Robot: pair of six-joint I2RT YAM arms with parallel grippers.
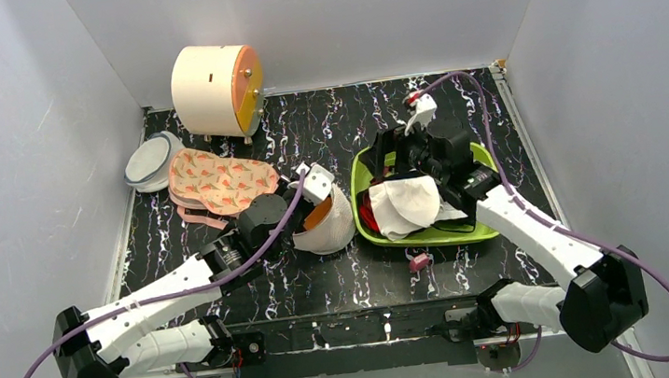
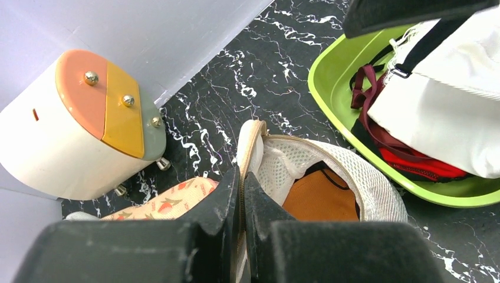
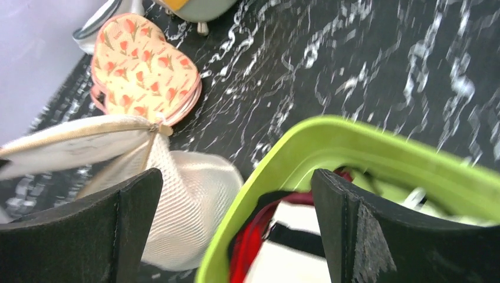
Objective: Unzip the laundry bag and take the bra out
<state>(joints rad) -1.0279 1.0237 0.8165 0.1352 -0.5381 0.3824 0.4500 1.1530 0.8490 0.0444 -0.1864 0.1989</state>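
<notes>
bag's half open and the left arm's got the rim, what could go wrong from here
The left gripper, jaws shut, pinches only the thin zipper rim of the laundry bag; a tug could slip off or drag the whole bag.
Only an orange cup of the bra shows through the gap; it may snag on the rim coming out.
The right gripper hangs open over the green tray and could catch the loose garments there.

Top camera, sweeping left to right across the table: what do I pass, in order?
In order: white disc → patterned pouch → laundry bag → green tray.
</notes>
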